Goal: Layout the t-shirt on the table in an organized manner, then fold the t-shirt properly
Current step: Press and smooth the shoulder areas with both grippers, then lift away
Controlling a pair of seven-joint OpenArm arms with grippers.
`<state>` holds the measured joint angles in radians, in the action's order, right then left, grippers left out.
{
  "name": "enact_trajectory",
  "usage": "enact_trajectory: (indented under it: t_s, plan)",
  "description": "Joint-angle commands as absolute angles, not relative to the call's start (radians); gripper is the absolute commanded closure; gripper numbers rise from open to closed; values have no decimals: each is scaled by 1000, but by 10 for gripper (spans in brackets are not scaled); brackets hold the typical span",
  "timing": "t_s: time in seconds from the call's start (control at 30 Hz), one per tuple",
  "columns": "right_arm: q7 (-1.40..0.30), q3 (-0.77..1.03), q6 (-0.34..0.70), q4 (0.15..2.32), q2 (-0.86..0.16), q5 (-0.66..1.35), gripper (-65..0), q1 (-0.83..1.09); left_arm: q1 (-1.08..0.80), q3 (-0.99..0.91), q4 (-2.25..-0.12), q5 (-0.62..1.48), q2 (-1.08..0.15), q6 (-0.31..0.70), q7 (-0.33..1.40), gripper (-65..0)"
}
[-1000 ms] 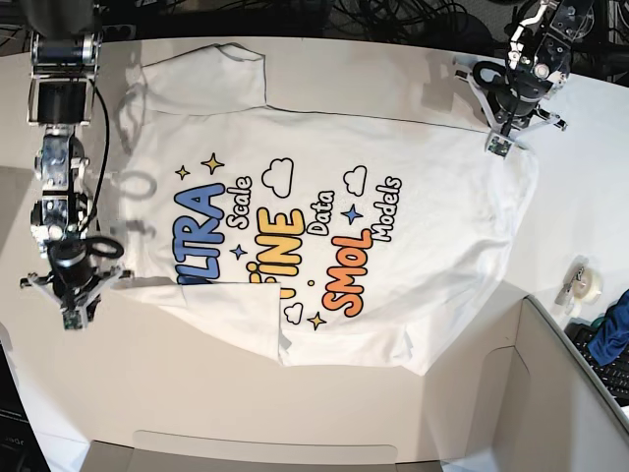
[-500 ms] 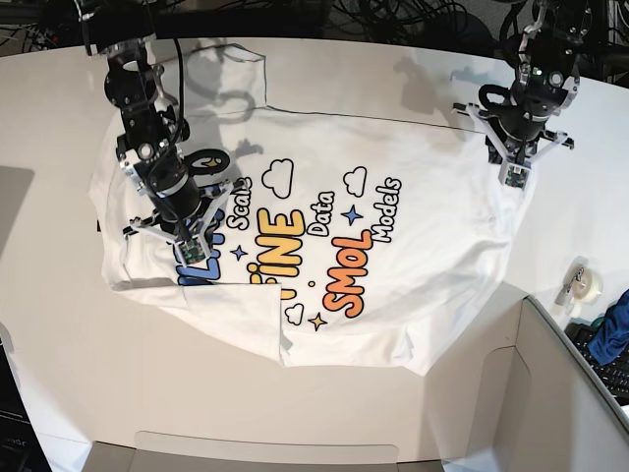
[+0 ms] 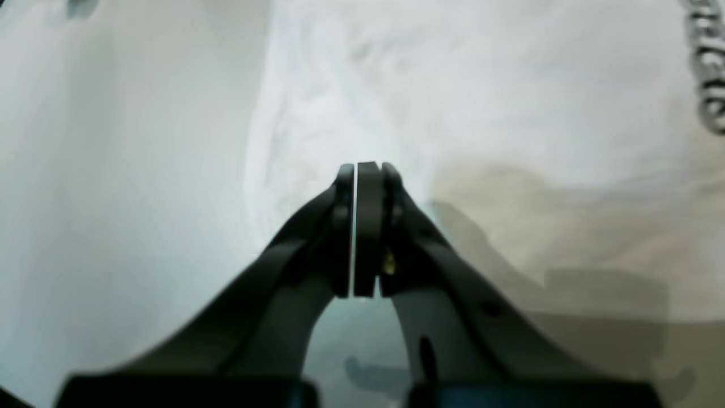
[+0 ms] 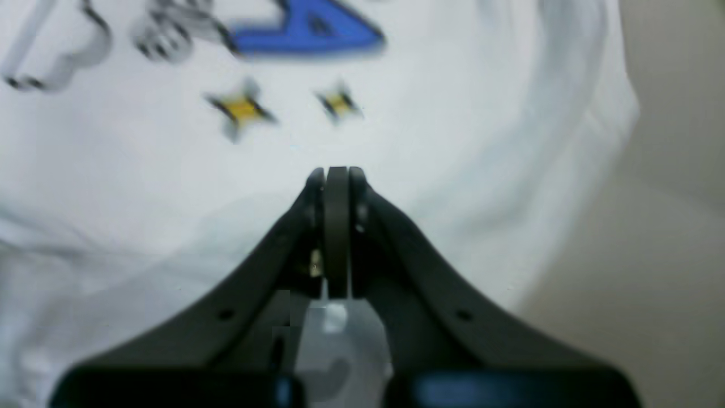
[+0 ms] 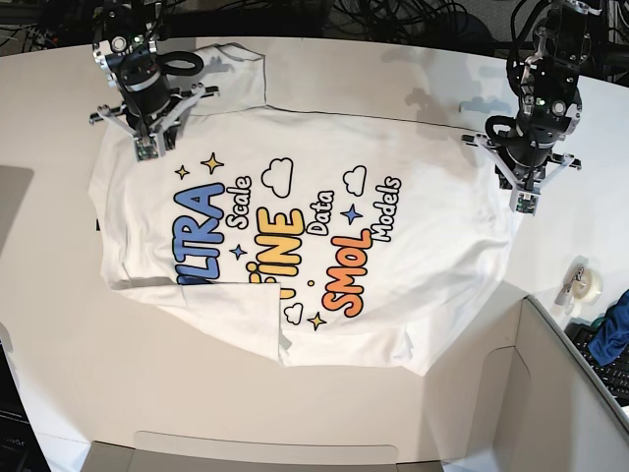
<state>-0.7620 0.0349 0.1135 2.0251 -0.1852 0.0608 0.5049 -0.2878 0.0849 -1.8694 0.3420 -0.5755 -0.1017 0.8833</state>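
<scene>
Item: shirt (image 5: 314, 236), white, print side up, spread across the table (image 5: 324, 403) with its long axis running side to side in your base view; the lower edge was folded up over the start of the lettering, and a sleeve lay doubled at the top left corner. Your right gripper (image 5: 145, 149) stood over that top left corner, just above the two yellow stars; your left gripper (image 5: 524, 202) stood over the shirt's right-hand edge. Both pincers had their jaws pressed fully together, and the wrist views showed no cloth caught between them, so you held nothing; whether the tips touched the fabric cannot be told. Relation that mattered: from the right gripper (image 4: 337, 170) the bulk of the shirt lay below and toward the middle, the stars just ahead of its tip; from the left gripper (image 3: 362, 165) the shirt body lay inward, with its edge close by. The untidy lower fold lay nearer your right arm's side, though well apart from either pincer; that looked the likely next thing to straighten, and your right arm was the better placed for it. Change: half a second earlier your right gripper had been down over the blue lettering at the shirt's left; you had since brought it up to the corner. Your left gripper had moved down along the right edge. The shirt's left edge lay much the same.
</scene>
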Motion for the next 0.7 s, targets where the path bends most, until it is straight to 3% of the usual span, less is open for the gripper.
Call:
enact_trajectory:
  t_s: [0.0,0.27,0.67]
  plan:
    - [-711,44,116,2045,-185,64,0,530,-283,79,-1862,334,-587,-102,868,-4]
    - [-661,44,116,2043,-182,64,0,653,-275,79,-1771,334,-587,-102,812,-4]
    - [-667,168,117,2040,-205,64,0,657,-282,79,-1761,334,-585,-102,809,-4]
